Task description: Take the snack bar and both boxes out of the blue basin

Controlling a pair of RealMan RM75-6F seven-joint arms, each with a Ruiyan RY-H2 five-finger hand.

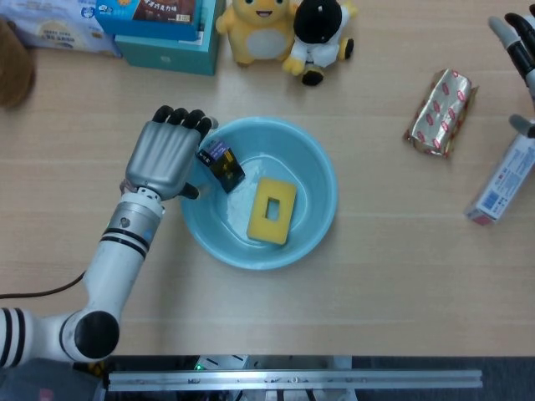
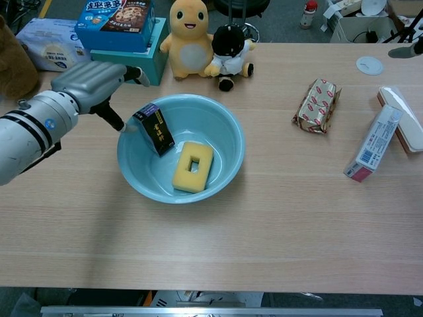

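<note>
The blue basin (image 1: 321,164) (image 2: 235,134) holds a black and purple box (image 1: 221,164) (image 2: 154,128) leaning on its left wall and a yellow sponge (image 1: 272,210) (image 2: 193,166). My left hand (image 1: 167,154) (image 2: 92,82) hovers over the basin's left rim, fingers apart, its thumb close beside the black box and holding nothing. The gold and red snack bar (image 1: 440,113) (image 2: 317,104) lies on the table to the right. A white, blue and red box (image 1: 501,180) (image 2: 373,143) lies further right. My right hand (image 1: 520,50) shows only spread fingers at the top right edge.
Two plush toys (image 1: 284,29) (image 2: 205,39), a teal box (image 1: 167,48) with a cookie box on it, and a tissue pack (image 2: 49,43) line the far edge. A white and pink case (image 2: 404,129) and a small round disc (image 2: 369,64) lie at far right.
</note>
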